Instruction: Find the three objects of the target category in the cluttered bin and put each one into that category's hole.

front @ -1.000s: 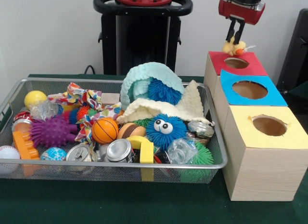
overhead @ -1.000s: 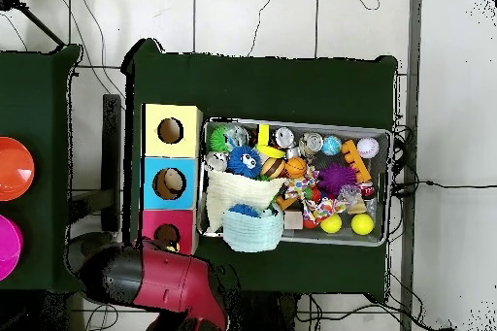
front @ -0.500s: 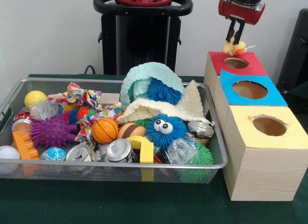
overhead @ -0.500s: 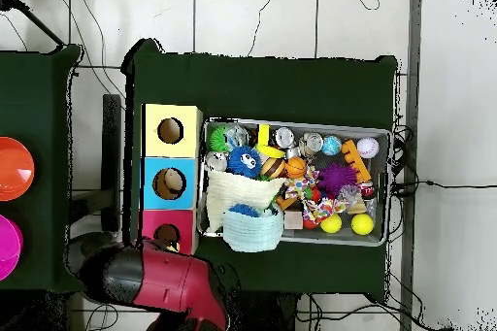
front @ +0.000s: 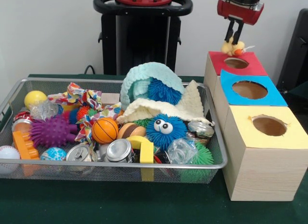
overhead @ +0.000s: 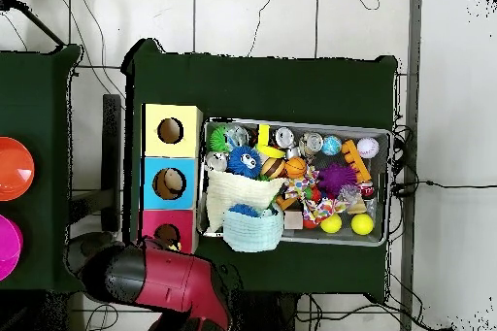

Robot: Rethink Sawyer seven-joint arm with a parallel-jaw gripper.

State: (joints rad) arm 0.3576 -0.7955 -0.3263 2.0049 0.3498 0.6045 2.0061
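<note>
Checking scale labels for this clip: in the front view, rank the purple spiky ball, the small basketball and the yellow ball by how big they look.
1. Purple spiky ball, clearly the largest.
2. Small basketball.
3. Yellow ball, only a little smaller; it lies farther back in the wire bin, so ranks two and three are unsure.

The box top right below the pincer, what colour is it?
Red top, with the pincer holding a yellow toy above it; clearest in the front view.

Front view low and close across the table, overhead view high, both sharing wire bin (front: 211, 162) (overhead: 384, 133)
</note>
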